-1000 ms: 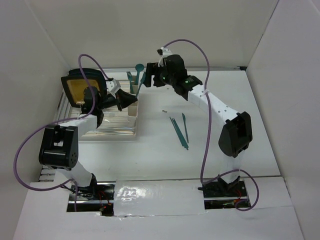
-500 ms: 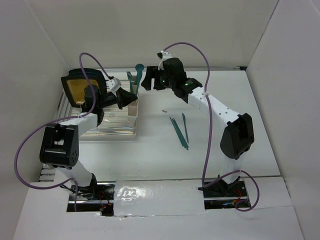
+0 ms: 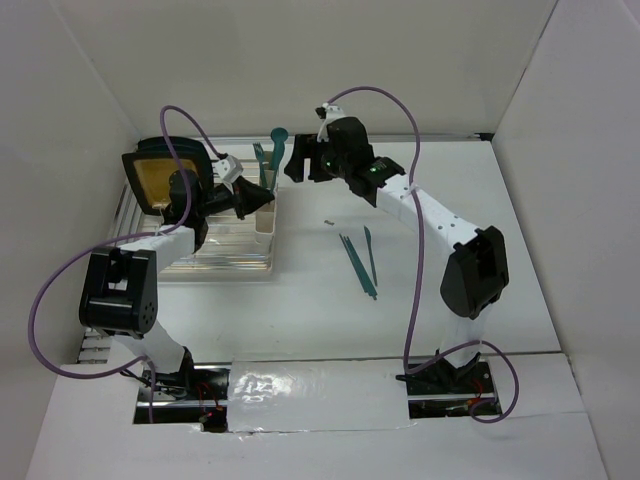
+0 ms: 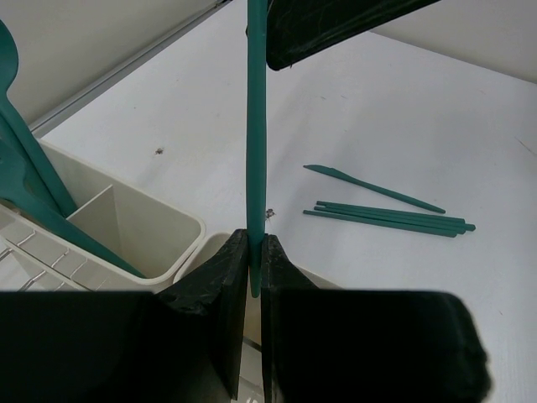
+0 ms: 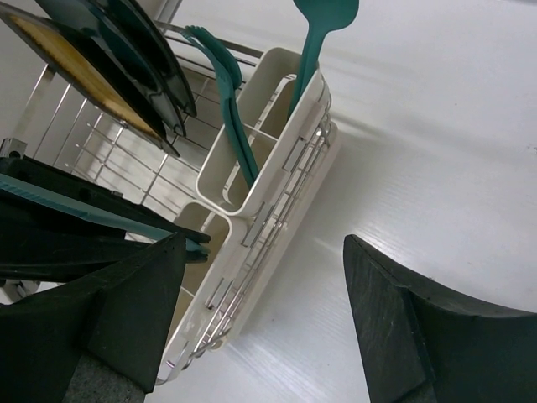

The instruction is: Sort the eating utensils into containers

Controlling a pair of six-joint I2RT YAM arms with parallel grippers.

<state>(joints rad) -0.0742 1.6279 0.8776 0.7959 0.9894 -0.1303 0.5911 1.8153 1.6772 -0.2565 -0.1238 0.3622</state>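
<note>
Left claw (image 4: 256, 252) pinched on utensil (image 4: 256, 126), poised over cups (image 4: 189, 228) for handover. Right claw (image 5: 264, 243) wide open, empty, beside cups, about to take the utensil.

Plain white walls (image 3: 300, 60) enclose a white table (image 3: 300, 320).

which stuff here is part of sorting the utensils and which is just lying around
Job: loose slim teal plastic utensils, teal utensil in the left gripper, joined cream-white plastic cups.
Lying about: clear wire dish rack, yellow-and-black plate, tiny dark speck.
</note>
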